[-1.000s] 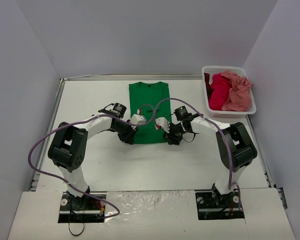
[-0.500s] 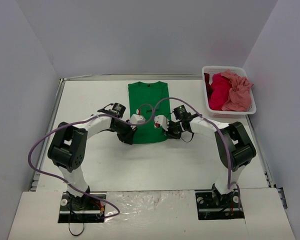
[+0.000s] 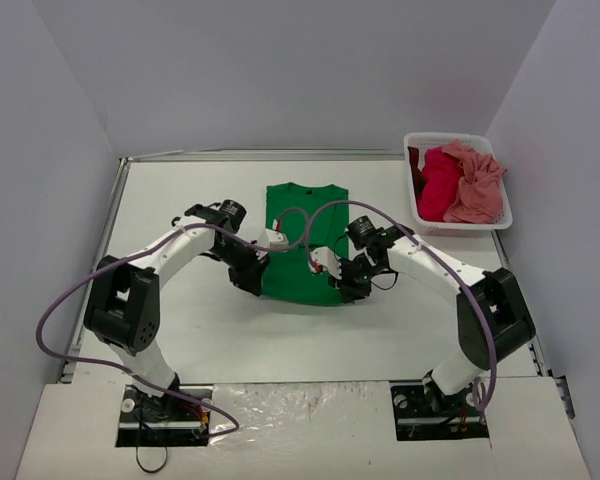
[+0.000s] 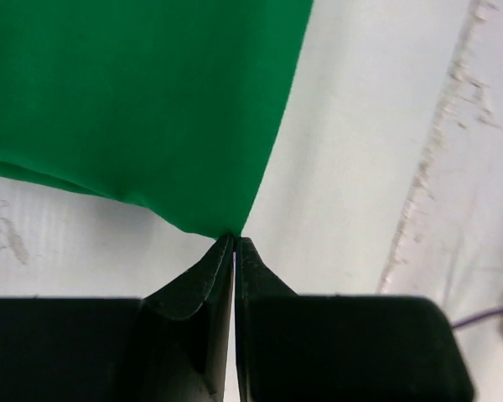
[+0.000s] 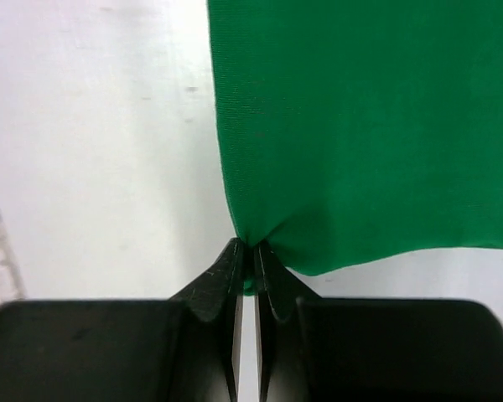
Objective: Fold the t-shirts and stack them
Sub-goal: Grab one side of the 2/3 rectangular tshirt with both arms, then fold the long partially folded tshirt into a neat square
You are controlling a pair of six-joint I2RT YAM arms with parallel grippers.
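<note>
A plain green t-shirt (image 3: 302, 240) lies spread in the middle of the table, its collar toward the back. My left gripper (image 3: 257, 281) is shut on its near left corner; in the left wrist view the green t-shirt (image 4: 142, 100) runs into the pinched fingertips of that left gripper (image 4: 235, 241). My right gripper (image 3: 346, 288) is shut on the near right corner; in the right wrist view the green cloth (image 5: 369, 126) bunches between the fingertips of the right gripper (image 5: 251, 247). A crimson t-shirt (image 3: 438, 182) and a salmon pink t-shirt (image 3: 475, 185) lie crumpled in the basket.
A white slatted basket (image 3: 463, 225) stands at the back right, by the right wall. Purple cables loop from both wrists over the green shirt. Enclosure walls stand on the left, back and right sides.
The right gripper has closed on the shirt's near right corner. Both grippers have moved toward the near edge, and the green shirt has slid nearer and a little to the right.
</note>
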